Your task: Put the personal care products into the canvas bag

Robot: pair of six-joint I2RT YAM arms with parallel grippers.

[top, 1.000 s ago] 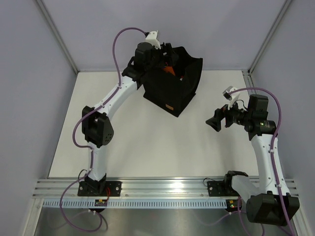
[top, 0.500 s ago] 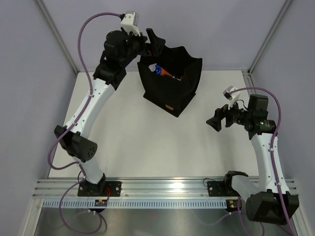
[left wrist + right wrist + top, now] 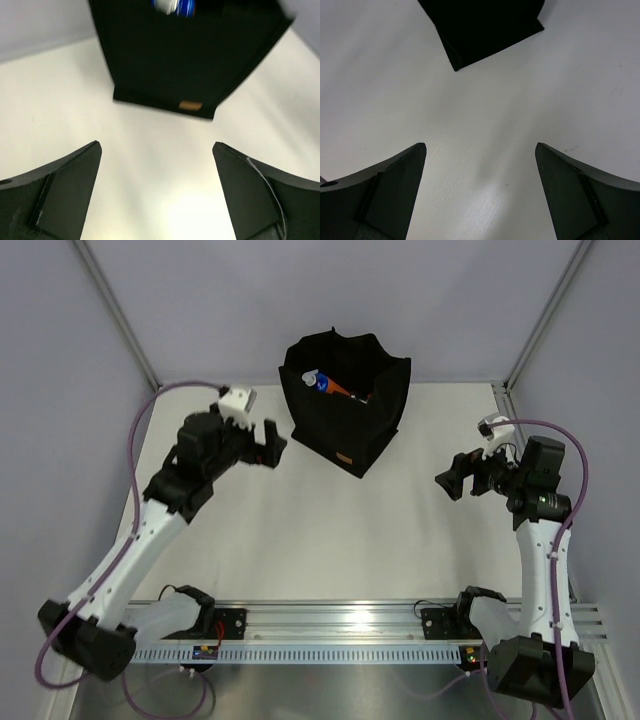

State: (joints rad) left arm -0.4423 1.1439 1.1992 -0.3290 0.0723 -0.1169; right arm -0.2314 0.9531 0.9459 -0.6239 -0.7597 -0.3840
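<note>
The black canvas bag (image 3: 345, 405) stands upright at the back middle of the table, with a tan label (image 3: 346, 459) on its front. Inside it I see a blue bottle with a white cap (image 3: 322, 383) and something orange; other bottles are hidden in the dark interior. In the left wrist view the bag (image 3: 190, 55) fills the top, with the white cap (image 3: 174, 6) at its mouth. My left gripper (image 3: 272, 444) is open and empty, left of the bag. My right gripper (image 3: 449, 480) is open and empty, right of the bag. The bag's corner (image 3: 485, 27) shows in the right wrist view.
White tabletop (image 3: 330, 530) bounded by grey walls; metal frame posts stand at the back corners (image 3: 140, 360). An aluminium rail (image 3: 330, 630) with the arm bases runs along the near edge. No loose bottles show on the table.
My left arm has pulled away from above the bag's mouth, swinging toward the near edge and left to the table's left side. My right gripper has drawn slightly right.
</note>
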